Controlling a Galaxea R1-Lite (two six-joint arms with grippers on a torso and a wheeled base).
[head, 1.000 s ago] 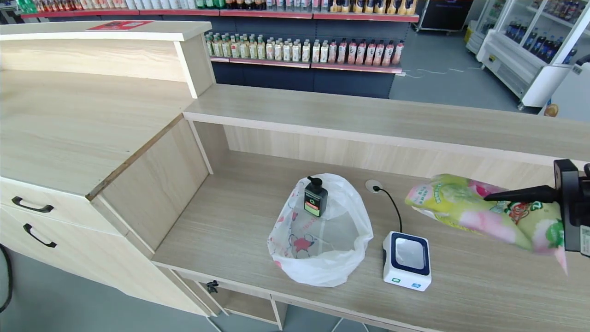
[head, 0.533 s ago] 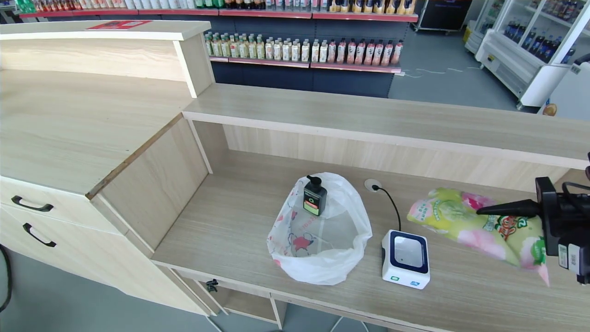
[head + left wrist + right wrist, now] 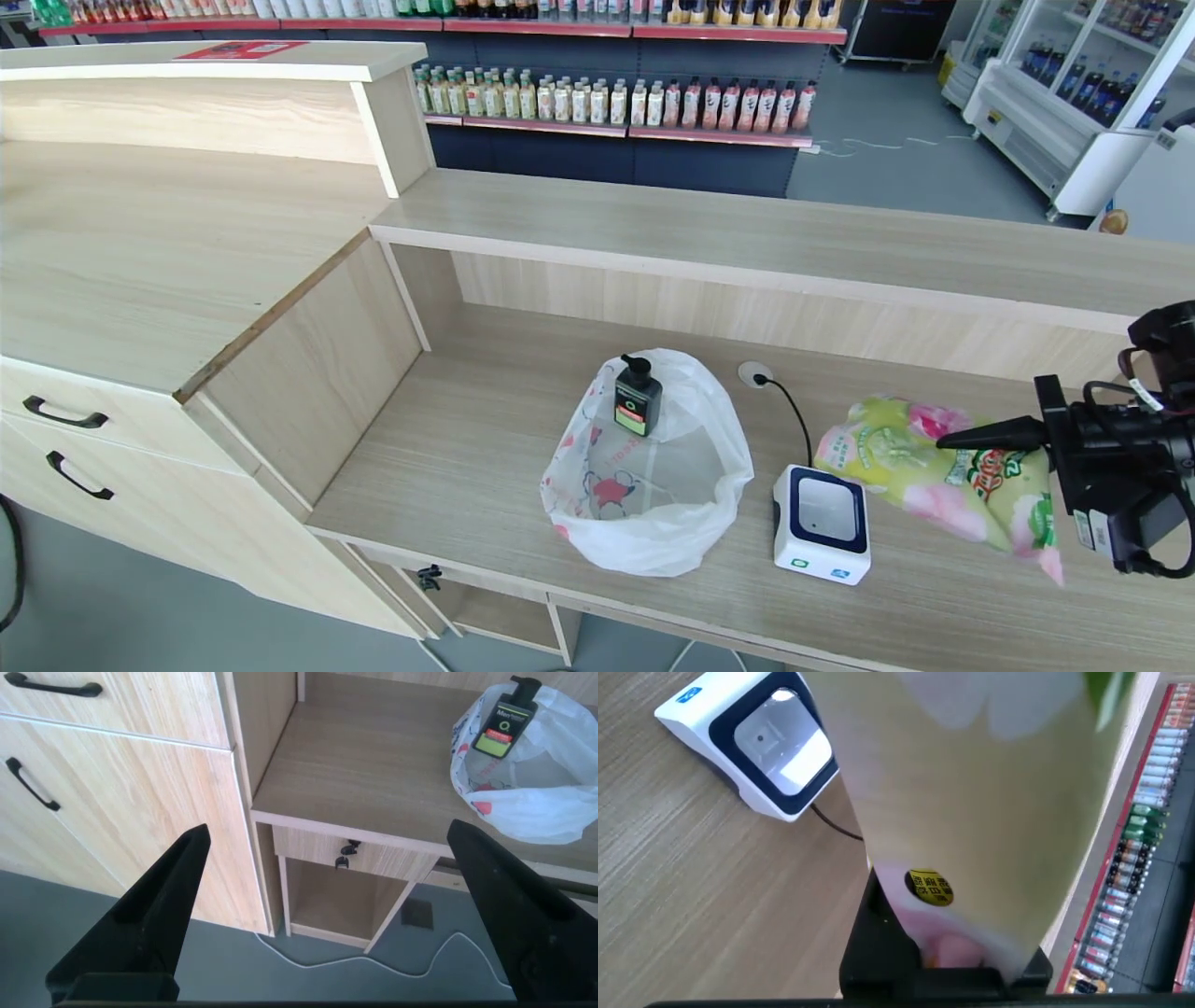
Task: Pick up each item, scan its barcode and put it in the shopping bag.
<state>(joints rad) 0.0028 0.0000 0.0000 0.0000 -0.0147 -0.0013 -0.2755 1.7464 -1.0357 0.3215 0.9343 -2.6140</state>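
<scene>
While the snack bag (image 3: 920,462) is pinched by the right jaws, its barcode should be aimed at the scanner (image 3: 823,523) at 9 o'clock.

Count on counter: shopping bag (image 3: 631,553), 1. Pump bottle (image 3: 638,402), 1, standing inside the bag. Barcode scanner (image 3: 822,523), 1, with 1 black cable (image 3: 794,416). Snack packet (image 3: 920,464), 1, green and pink. Drawer handles, 2: upper handle (image 3: 63,415) and lower handle (image 3: 79,478). Shelf bottles (image 3: 616,101) behind the counter: many, in two rows, too small for an exact tally.
</scene>
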